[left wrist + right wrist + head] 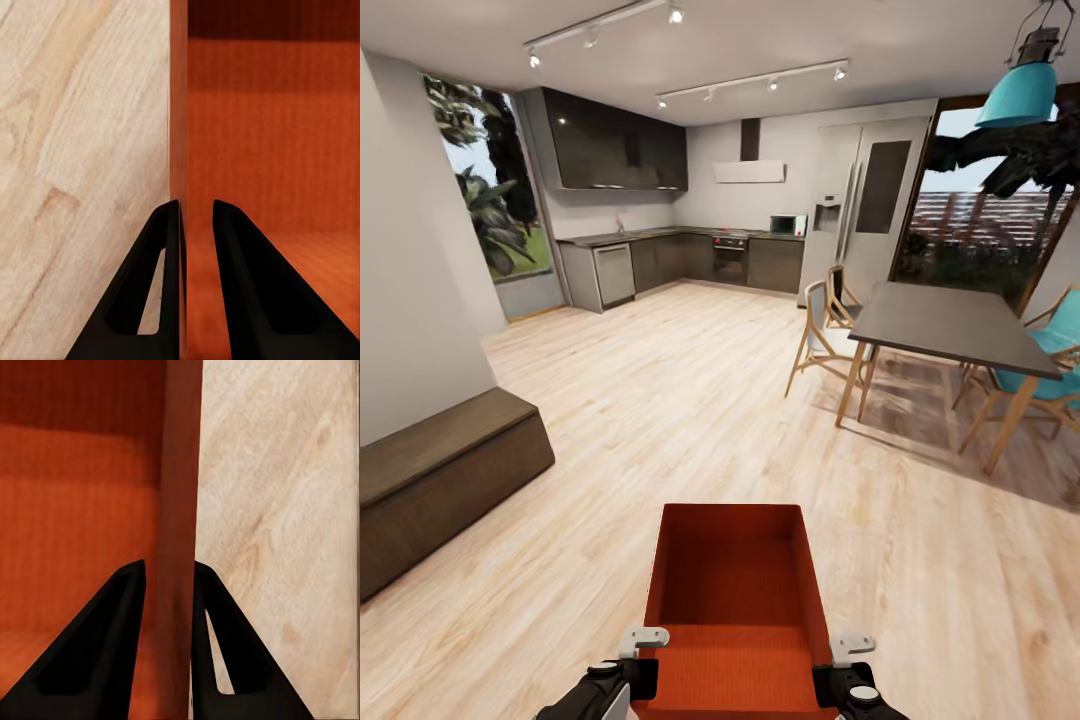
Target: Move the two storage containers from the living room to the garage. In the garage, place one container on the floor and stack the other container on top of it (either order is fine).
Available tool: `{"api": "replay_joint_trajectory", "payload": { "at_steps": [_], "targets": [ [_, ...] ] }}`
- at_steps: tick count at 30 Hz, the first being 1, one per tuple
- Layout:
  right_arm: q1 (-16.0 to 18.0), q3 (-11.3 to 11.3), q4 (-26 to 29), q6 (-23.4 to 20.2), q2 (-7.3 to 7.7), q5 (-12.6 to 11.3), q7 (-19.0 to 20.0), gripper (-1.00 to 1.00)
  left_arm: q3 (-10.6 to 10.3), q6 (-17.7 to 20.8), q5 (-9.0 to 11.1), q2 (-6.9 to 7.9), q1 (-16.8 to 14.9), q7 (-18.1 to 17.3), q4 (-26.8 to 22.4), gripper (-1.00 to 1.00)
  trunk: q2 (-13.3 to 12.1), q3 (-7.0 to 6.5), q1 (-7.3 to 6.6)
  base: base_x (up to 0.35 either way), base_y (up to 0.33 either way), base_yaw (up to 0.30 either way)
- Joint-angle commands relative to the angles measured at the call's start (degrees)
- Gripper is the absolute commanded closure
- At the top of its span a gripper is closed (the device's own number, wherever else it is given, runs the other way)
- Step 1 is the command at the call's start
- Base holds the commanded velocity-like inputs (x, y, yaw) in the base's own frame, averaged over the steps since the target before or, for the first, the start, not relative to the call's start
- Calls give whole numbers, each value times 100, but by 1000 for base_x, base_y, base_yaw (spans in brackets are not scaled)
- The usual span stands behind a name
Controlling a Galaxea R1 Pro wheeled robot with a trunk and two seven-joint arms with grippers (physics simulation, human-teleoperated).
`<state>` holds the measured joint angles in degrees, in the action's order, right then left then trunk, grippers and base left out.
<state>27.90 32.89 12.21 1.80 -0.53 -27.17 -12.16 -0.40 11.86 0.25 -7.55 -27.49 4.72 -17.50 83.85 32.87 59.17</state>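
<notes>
We find both pincers clamped on one storage container (pixel 732 600), lower centre: left pincer (pixel 196 217) and right pincer (pixel 171 574) straddle opposite walls, keeping it level for carrying.

Open-plan home: kitchen units (pixel 660 258), fridge (pixel 865 205), dining table (pixel 952 325).

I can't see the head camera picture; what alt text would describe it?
An orange-red storage container is held low in front of the robot, left gripper and right gripper each clamped on a side wall. Beyond lie light wood-plank floor, a dining table with chairs and a dark kitchen.
</notes>
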Motion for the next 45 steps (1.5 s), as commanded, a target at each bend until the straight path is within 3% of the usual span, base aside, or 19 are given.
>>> {"api": "replay_joint_trajectory", "payload": {
  "at_steps": [1,45],
  "targets": [
    [5,7,-60,31,0,-139,-83,100,22,-26,-69,-1,-2,56,-35,100,3,5,0,0,0,-284],
    [5,4,-60,31,0,-139,-85,100,14,-3,-69,-10,-2,55,-35,100,3,5,0,0,0,-284]
  ]
}}
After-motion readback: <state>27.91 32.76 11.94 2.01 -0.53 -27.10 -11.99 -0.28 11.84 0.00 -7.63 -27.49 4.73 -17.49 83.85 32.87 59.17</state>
